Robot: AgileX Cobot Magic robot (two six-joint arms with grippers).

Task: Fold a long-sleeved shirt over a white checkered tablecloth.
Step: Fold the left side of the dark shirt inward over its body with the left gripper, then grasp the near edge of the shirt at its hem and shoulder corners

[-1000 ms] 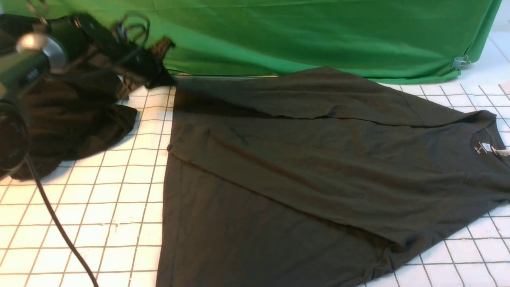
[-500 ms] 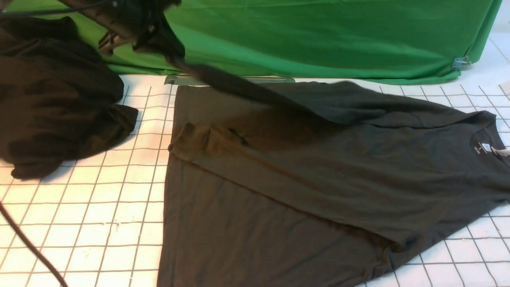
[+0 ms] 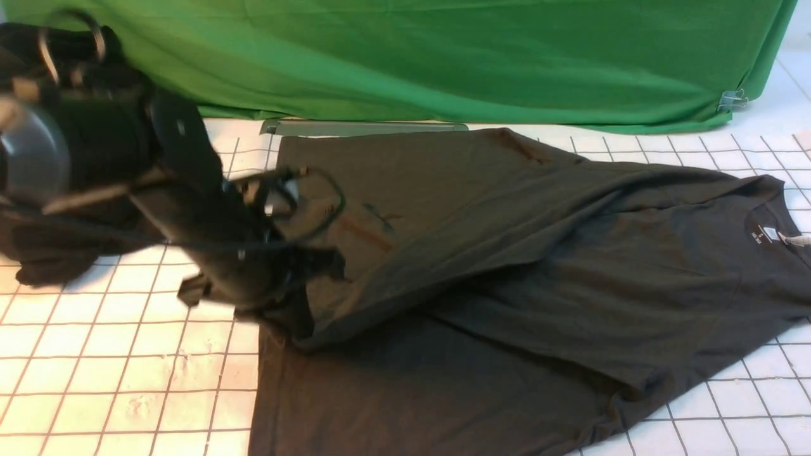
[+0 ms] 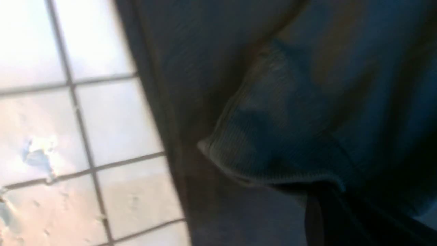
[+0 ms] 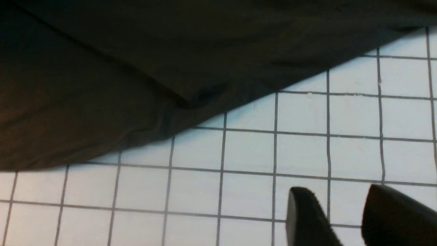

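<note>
The left hand [image 3: 285, 304] is closed tight on the shirt [image 3: 538, 285], pinching the end of one long sleeve [image 3: 443, 240]; in the left wrist view the ribbed cuff [image 4: 269, 136] bunches right against a dark finger [image 4: 324, 218]. The hand sits low over the shirt's left edge, about halfway down its length, and the arm behind it is blurred. From the grip the sleeve runs as a broad fold slantwise across the body of the shirt toward the far right shoulder, its near edge lifted off the layer below. The shirt lies spread over the middle and right of the checked tablecloth [image 3: 127, 354] that covers the table, with the collar and its small white neck label [image 3: 770, 233] at the right. The right hand [image 5: 341, 200] shows only in its own wrist view: its two fingers stand moderately apart with nothing between them, above bare tablecloth just beside the shirt's edge. A black heap of cloth [image 3: 38, 266] lies at the far left, partly behind the left arm, and a green backdrop [image 3: 443, 57] hangs along the back.
</note>
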